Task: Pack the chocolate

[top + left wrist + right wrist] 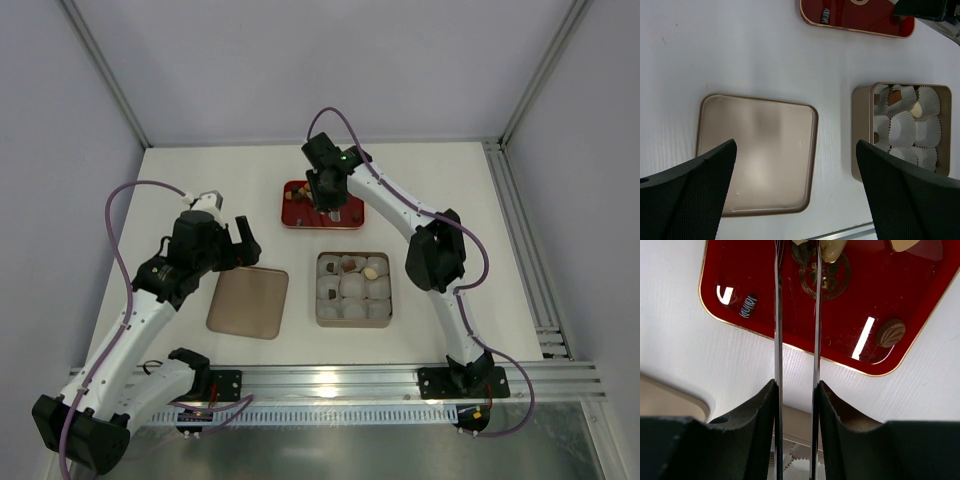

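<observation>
The chocolate is split between 2 places. On the red tray (740,270) under the right pincer (330,203), a cream piece (832,249) lies just outside the right blade near its tip. A gold one (902,244) lies further out on that side, and a brown ridged round (890,332) sits on the same side, closer back toward the pincer's body. A small striped piece (748,306) lies out beyond the left blade. A few more pieces sit in paper cups (903,129) inside the tan box (861,135), which lies behind this pincer, toward the arm bases.

The right pincer carries 2 thin metal blades, nearly parallel with a narrow gap between them. Something dark shows between the tips, but it cannot be told whether that is a gripped sweet or the tray's emblem.

The left pincer (796,144) hangs with its fingers wide apart and nothing between them. The lid (757,145) is below its left finger and the box is past its right finger.

The step in hand looks like picking 1 piece off the tray. The next move likely calls for a gentle, centred pinch, a straight lift clear of the tray's rim, then a carry back to an unfilled cup.
</observation>
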### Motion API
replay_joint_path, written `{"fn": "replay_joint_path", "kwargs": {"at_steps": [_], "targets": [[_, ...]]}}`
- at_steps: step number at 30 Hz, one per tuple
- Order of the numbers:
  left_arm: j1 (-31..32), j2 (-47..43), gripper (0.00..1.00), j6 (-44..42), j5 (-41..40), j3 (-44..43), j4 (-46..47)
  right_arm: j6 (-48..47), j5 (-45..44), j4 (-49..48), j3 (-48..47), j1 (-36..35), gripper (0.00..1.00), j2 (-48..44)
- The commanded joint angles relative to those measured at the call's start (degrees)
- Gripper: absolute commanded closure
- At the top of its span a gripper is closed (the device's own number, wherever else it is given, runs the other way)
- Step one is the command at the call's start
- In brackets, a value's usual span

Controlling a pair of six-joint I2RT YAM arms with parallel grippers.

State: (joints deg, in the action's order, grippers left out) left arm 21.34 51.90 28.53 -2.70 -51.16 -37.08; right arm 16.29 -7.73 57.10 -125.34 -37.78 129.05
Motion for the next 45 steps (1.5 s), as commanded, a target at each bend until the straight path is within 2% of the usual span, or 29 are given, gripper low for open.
{"fn": "replay_joint_path", "kwargs": {"at_steps": [1,14,31,40,45], "targets": [[-0.16,-0.75,0.00,0.56,0.24,0.18,1.40,-0.12,0.26,-1.64,-0.61,-0.36,0.62,-1.70],[-0.16,-0.66,0.00,0.64,0.24,0.18,1.40,0.40,0.34,-2.70,1.24,-0.19,0.62,-5.39],[-0.16,-0.92,0.00,0.56,0.24,0.27,1.48,0.93,-0.18,-5.42,9.41,-0.28,0.63,-13.47],[-0.16,-1.10,0.00,0.56,0.06,0.27,1.22,1.28,0.25,-6.48,15.91,-0.28,0.63,-20.15],[-0.16,-1.01,0.00,0.56,0.15,0.27,1.31,1.72,1.48,-7.62,22.93,-0.28,0.63,-27.25]]}}
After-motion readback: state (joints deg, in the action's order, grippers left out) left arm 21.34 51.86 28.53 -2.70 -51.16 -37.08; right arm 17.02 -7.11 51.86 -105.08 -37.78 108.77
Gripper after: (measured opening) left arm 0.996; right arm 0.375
